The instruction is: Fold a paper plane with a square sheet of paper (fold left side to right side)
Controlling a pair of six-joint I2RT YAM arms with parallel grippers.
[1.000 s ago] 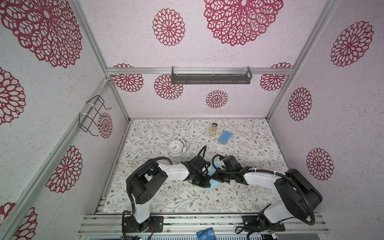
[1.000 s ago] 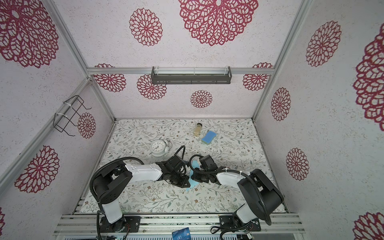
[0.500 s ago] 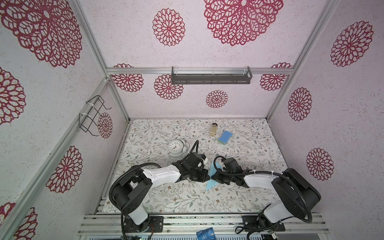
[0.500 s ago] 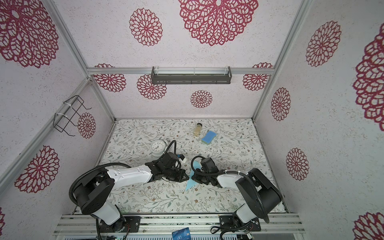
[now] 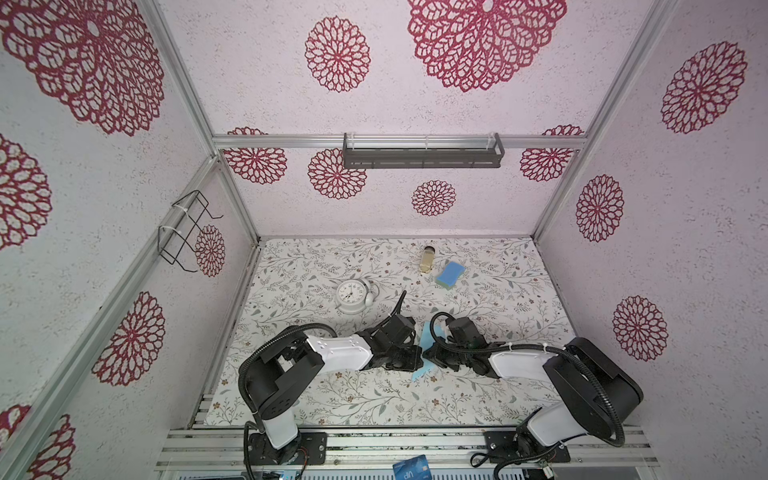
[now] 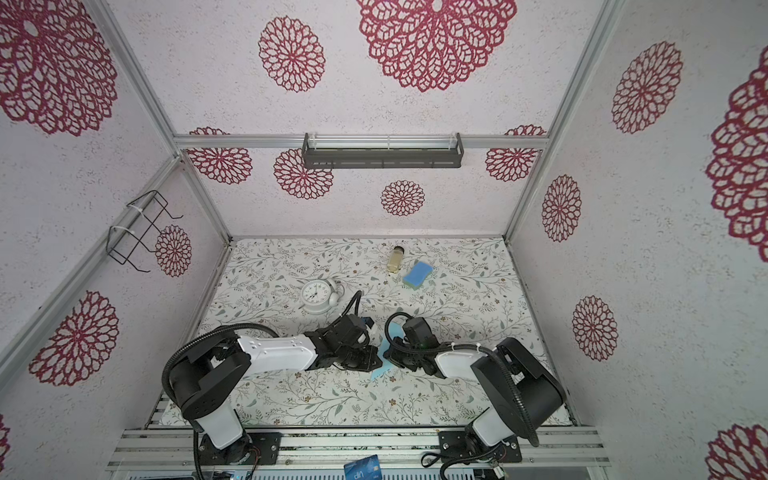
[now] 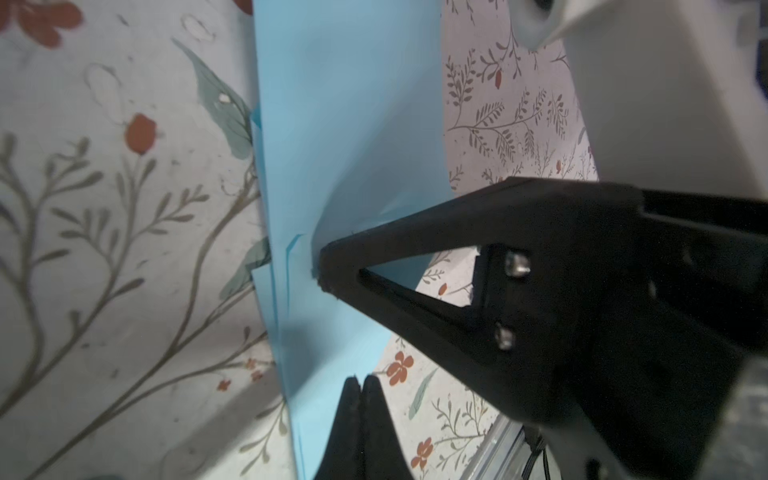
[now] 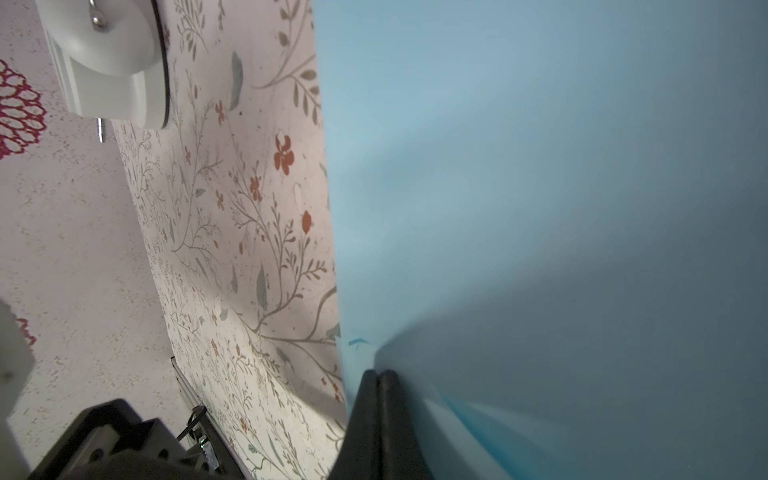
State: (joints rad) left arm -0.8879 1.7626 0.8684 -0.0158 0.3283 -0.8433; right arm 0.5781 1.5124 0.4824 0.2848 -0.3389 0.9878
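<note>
Left gripper [image 7: 359, 384] had slid frontward, jaws together at the edge of the paper plane [image 7: 345, 124]; right gripper [image 8: 378, 376] sat clamped on its light, limp, crease-prone fold, best held across stacked layers.

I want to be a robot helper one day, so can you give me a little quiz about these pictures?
1. True or false: the blue paper sits between the left gripper and the right gripper.
2. What is nearest the sponge? A clock, B small bottle, C card.
3. Fill in: both grippers' jaws are ___.
Key: 1 true; 2 B; 3 shut.
</note>
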